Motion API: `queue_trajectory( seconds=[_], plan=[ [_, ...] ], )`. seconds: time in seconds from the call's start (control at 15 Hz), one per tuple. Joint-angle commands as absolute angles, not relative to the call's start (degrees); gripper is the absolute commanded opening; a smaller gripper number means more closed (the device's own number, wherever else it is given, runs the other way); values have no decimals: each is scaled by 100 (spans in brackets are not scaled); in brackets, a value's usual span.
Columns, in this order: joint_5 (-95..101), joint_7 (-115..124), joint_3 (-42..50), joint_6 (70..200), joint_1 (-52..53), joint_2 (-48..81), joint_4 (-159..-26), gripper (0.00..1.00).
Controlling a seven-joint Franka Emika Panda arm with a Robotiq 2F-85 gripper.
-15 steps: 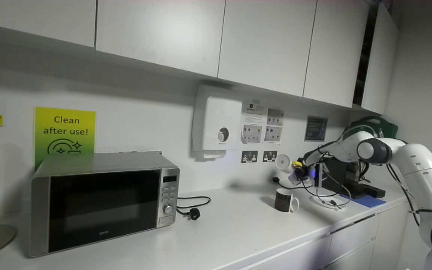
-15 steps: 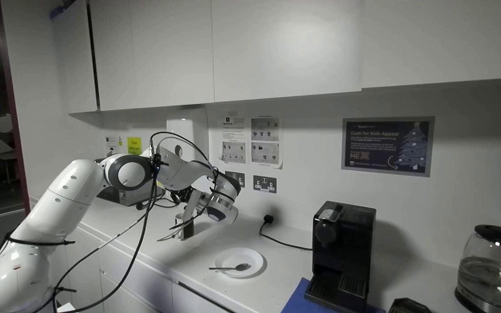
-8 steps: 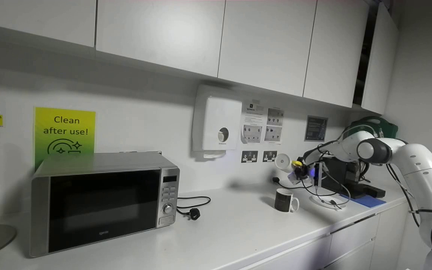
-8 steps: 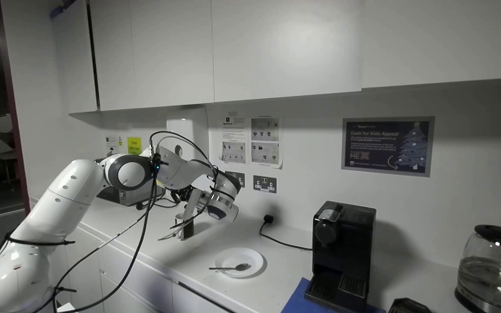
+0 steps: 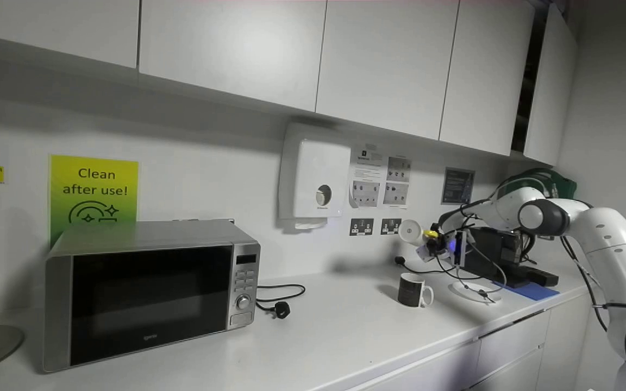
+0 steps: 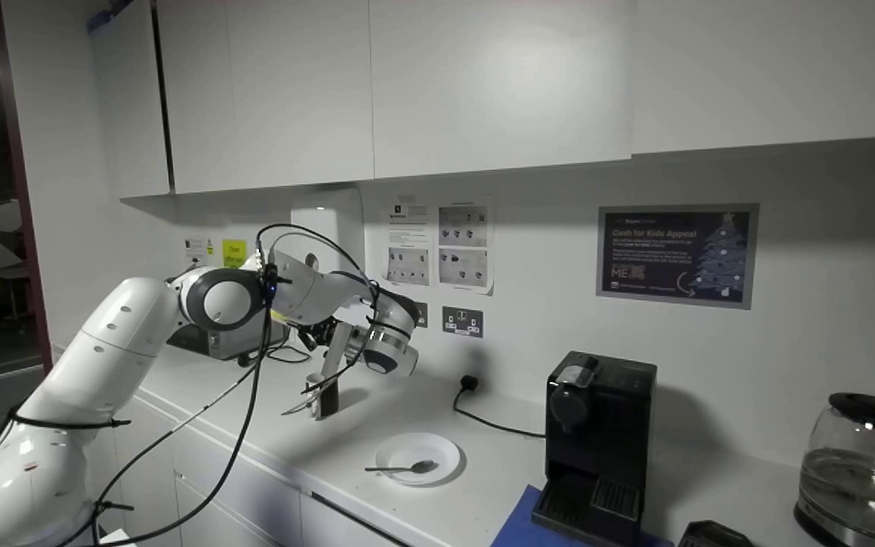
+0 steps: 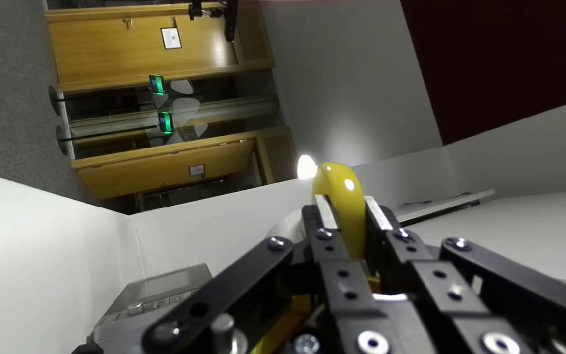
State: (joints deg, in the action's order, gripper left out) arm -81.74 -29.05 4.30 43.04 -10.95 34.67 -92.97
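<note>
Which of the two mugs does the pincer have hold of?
The white mug, held off the counter by its yellow handle in the pincer. The other, the dark mug, stands upright on the counter, apart from the pincer.

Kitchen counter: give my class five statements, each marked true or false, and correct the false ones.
1. The tool grips a white mug by its yellow handle. True.
2. The microwave door stands open. False: it is shut.
3. The black-and-white mug stands upright on the counter. True.
4. The spoon lies inside that mug. False: it rests on the white plate.
5. The "Clean after use!" sign hangs behind the microwave. True.
</note>
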Motion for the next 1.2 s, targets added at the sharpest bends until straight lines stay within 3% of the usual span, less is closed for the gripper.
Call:
queue_trajectory(
  seconds=[0.0, 1.13],
  plan=[
    [-7945, -2966, 522, 4357, -983, 3100, -9339, 5],
    [-6566, -3623, 465, 5421, -584, 2014, -9674, 5]
  ],
)
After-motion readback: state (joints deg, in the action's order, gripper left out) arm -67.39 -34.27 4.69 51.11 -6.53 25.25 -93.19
